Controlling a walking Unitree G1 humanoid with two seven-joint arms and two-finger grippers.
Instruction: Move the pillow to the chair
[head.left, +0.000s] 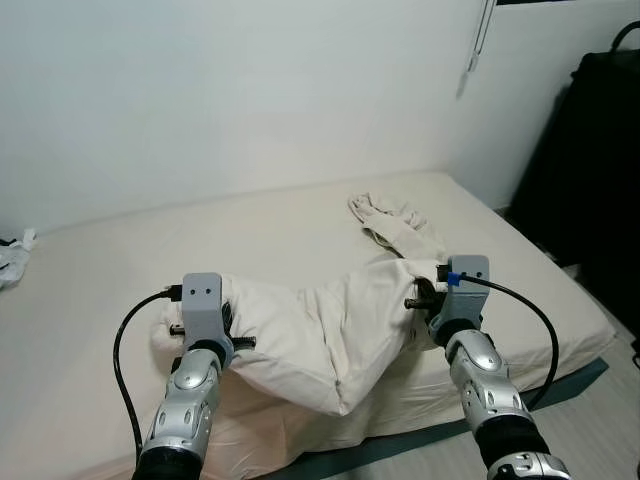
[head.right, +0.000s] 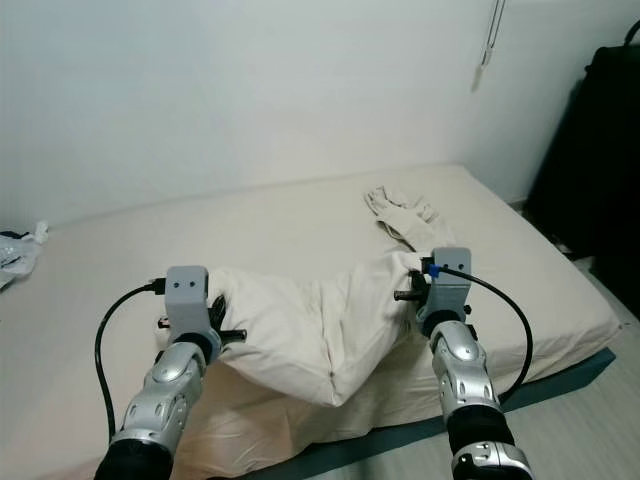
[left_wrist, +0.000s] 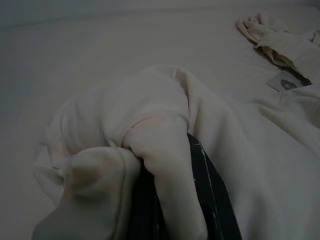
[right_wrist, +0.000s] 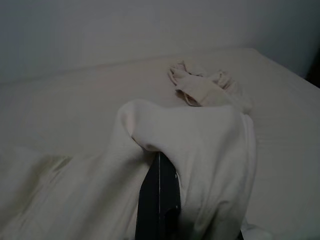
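Both tools, left (head.left: 232, 325) and right (head.left: 420, 290), buried in pillow (head.left: 330, 330) cloth.

I saw the pillow (head.left: 320, 335) hung between the left gripper (head.left: 232, 322) and right gripper (head.left: 418, 296), above the bed's (head.left: 120, 280) near edge. Crumpled cloth (head.left: 395, 225) lay on the bed behind the right gripper. A dark chair (head.left: 590, 180) stood right of the bed.

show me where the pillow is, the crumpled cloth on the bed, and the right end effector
pillow (head.left: 320, 330), left eye view, sagging middle.
crumpled cloth (head.left: 395, 222), left eye view, its centre folds.
right end effector (right_wrist: 159, 187), right wrist view, between its black fingertips.
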